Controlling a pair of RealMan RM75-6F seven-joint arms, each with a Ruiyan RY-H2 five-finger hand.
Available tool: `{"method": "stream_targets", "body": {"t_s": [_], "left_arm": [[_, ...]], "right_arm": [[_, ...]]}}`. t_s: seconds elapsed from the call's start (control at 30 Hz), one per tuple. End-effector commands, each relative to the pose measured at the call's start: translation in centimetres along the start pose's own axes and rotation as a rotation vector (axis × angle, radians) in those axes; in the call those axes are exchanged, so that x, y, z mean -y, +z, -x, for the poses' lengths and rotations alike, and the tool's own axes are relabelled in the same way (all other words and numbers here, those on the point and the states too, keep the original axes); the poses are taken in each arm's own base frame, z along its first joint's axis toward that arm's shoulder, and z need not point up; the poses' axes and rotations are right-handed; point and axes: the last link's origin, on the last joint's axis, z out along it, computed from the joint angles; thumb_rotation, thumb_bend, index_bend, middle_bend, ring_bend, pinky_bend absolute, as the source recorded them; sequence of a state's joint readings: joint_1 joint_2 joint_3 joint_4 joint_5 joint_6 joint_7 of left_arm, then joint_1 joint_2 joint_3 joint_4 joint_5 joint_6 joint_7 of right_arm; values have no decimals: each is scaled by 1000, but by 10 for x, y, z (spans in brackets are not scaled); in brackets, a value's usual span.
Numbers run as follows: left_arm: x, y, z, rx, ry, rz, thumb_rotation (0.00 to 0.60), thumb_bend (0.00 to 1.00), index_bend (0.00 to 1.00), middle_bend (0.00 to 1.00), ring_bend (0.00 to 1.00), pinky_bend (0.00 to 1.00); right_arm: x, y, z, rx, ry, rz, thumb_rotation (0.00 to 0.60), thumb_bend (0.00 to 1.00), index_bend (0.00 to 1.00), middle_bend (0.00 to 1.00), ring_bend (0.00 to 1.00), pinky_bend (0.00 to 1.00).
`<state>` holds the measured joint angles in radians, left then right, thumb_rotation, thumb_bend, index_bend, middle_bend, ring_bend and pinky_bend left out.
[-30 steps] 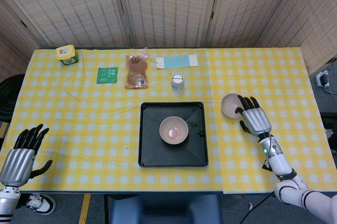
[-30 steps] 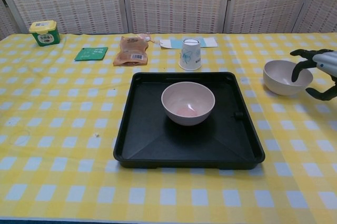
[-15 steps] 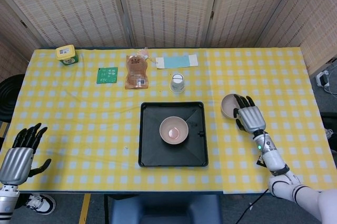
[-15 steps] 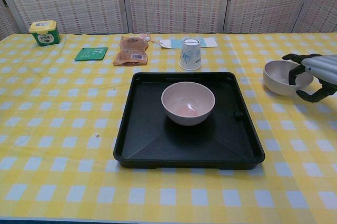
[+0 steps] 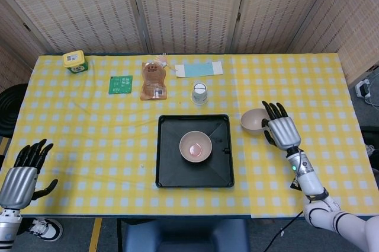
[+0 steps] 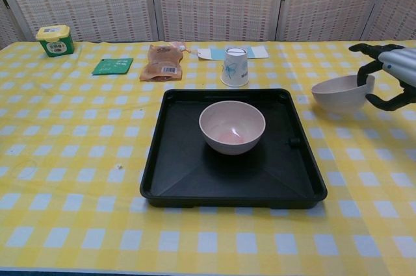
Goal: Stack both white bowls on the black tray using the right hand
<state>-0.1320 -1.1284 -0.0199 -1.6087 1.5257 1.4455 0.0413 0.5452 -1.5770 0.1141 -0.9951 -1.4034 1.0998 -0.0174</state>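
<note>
Black tray (image 6: 175, 178): unmoved; one white bowl (image 6: 232, 126) sits at its centre.
Second bowl (image 6: 339, 92): I have lifted it off the cloth and shifted it left toward the tray.
Right hand (image 6: 390, 76): fingers curled over the rim, holding it.
Left hand (image 5: 22, 172): unchanged, fingers spread, holding nothing.
</note>
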Motion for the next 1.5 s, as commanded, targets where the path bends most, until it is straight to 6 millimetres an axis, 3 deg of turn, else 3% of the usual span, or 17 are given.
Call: {"method": "stream_targets", "body": {"t_s": [0.03, 0.2, 0.43, 0.63, 0.7, 0.8, 1.13, 1.5], "left_arm": [[0, 0, 0, 2, -9, -3, 600, 312, 0, 0, 0, 0], [-1, -1, -1, 3, -16, -1, 600, 312, 0, 0, 0, 0], [-2, -3, -2, 10, -40, 7, 600, 311, 0, 0, 0, 0], [-1, -3, -3, 6, -35, 5, 600, 310, 0, 0, 0, 0], [-1, -3, -4, 6, -49, 7, 600, 310, 0, 0, 0, 0], [1, -3, -5, 3, -51, 6, 600, 310, 0, 0, 0, 0], [4, -2, -7, 0, -76, 12, 600, 310, 0, 0, 0, 0], [5, -3, -9, -4, -81, 11, 600, 311, 0, 0, 0, 0]], "right_arm": [[7, -14, -13, -57, -23, -41, 600, 519, 708, 1, 0, 0], [28, -29, -28, -128, -6, -109, 600, 520, 711, 5, 0, 0], [78, -35, -38, -216, 73, -259, 600, 520, 713, 17, 0, 0], [103, -30, -34, -228, 110, -315, 600, 520, 724, 29, 0, 0], [123, -26, -27, -210, 139, -362, 600, 519, 731, 34, 0, 0], [137, -19, -16, -202, 164, -377, 600, 519, 733, 35, 0, 0], [156, -15, 12, -231, 237, -402, 600, 520, 744, 44, 0, 0], [158, -15, 28, -215, 254, -400, 600, 520, 752, 51, 0, 0]]}}
